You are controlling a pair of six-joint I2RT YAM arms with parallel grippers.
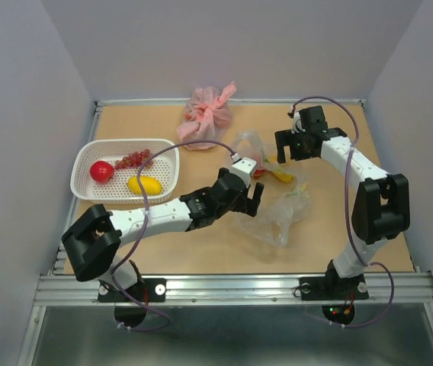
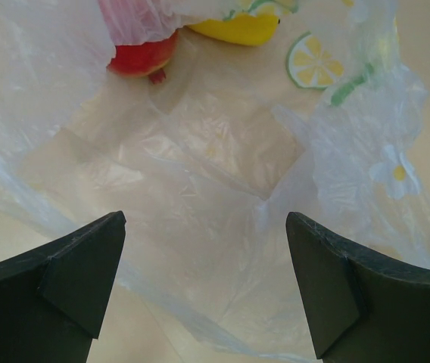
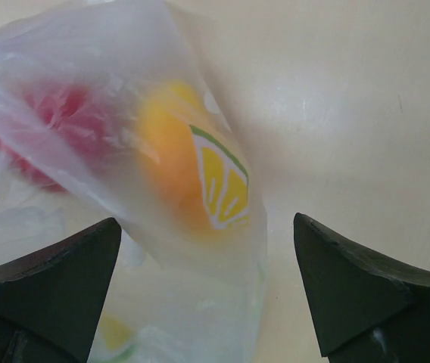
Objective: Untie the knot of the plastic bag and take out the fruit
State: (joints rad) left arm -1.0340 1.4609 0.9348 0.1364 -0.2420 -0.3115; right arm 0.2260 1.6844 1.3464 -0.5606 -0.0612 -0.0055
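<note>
The clear plastic bag lies crumpled and spread on the table's middle. A red fruit and an orange-yellow fruit rest at its far end. My left gripper stands open at the bag's left edge. In the left wrist view the left gripper has clear film between its fingers, touching neither, with a red fruit and a yellow fruit beyond. My right gripper hovers open over the far end. The right gripper looks down on bagged red fruit and orange fruit. The knot is out of view.
A white basket at the left holds a red round fruit, a grape bunch and a yellow mango. A tied pink bag sits at the back centre. Grey walls close in three sides.
</note>
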